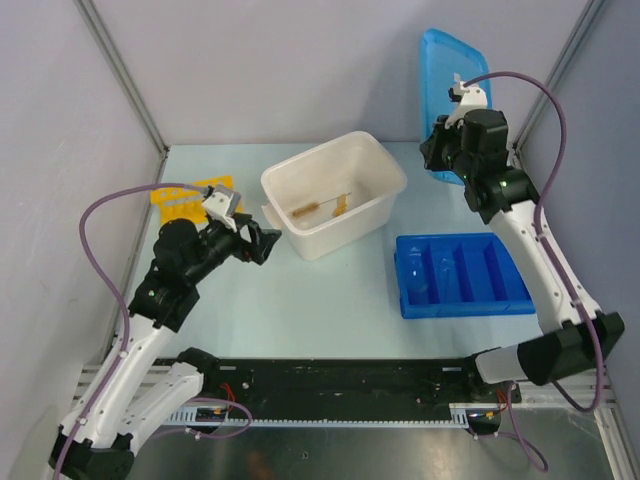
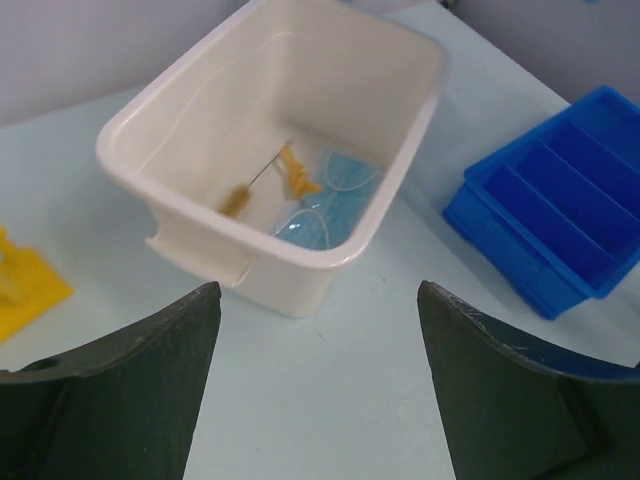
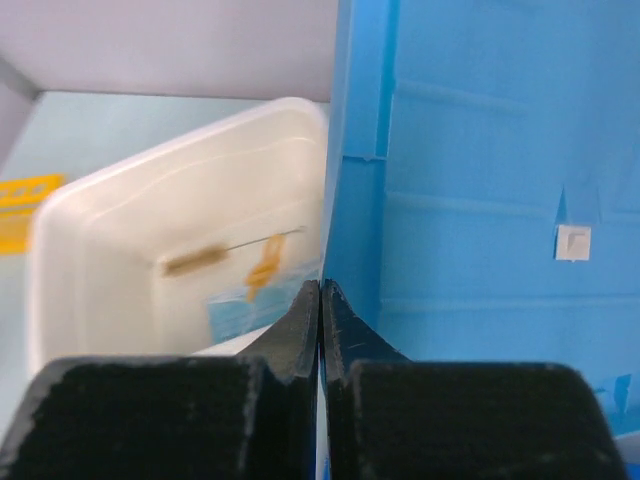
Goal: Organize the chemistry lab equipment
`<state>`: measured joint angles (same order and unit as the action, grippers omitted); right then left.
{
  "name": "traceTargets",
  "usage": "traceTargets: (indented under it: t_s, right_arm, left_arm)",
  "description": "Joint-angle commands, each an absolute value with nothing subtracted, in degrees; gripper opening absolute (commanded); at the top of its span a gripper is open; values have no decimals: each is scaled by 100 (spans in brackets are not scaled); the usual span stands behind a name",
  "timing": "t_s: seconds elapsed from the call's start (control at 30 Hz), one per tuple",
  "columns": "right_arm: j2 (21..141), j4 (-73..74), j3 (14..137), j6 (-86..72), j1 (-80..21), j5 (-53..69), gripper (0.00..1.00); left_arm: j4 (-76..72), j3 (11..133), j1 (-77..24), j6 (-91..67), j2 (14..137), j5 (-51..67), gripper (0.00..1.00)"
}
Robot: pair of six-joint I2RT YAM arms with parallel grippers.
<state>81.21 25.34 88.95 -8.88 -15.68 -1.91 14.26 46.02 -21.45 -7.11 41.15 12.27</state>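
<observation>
A white tub [image 1: 335, 145] stands mid-table. Inside it lie a thin wire brush [image 2: 240, 198] with tan bristles, a tiny amber piece [image 2: 296, 172] and a pale blue square piece [image 2: 335, 195]. My left gripper [image 2: 318, 290] hangs open just left of the tub, with only bare table between its fingers. My right gripper [image 3: 321, 285] is shut on the edge of the blue lid [image 3: 480, 180], holding it upright behind the tub's right end. The yellow tube rack [image 1: 185, 200] sits at the far left, behind my left arm. Faint clear tubes [image 1: 418, 275] lie in the blue tray.
The blue divided tray [image 1: 460, 300] sits on the right, in front of the right arm. Grey walls close the table at the back and on both sides. The black base rail runs along the near edge.
</observation>
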Motion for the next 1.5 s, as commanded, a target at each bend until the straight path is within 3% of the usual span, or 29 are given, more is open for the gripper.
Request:
traceTargets:
  t_s: [0.0, 0.13, 0.53, 1.07, 1.23, 1.47]
  right_arm:
    - [7449, 2712, 9045, -676, -1949, 543, 0]
    - [7038, 2968, 9006, -624, -2443, 956, 0]
    - [6374, 3831, 8833, -340, -3508, 1923, 0]
    - [6541, 4504, 9046, -36, -5114, 1163, 0]
    - [6575, 4447, 9119, -22, -5253, 1062, 0]
    - [6567, 4374, 9225, 246, -5273, 1094, 0]
  left_arm:
    - [744, 5232, -2350, 896, 4321, 2396, 84]
    - [715, 5610, -2679, 2837, 4464, 2459, 84]
    - [714, 6385, -4186, 7051, 4908, 1144, 93]
    - [739, 6363, -5353, 8554, 5484, 503, 94]
    - [816, 6133, -5447, 8302, 5457, 589, 84]
    - [893, 5997, -5641, 7952, 5493, 496, 52]
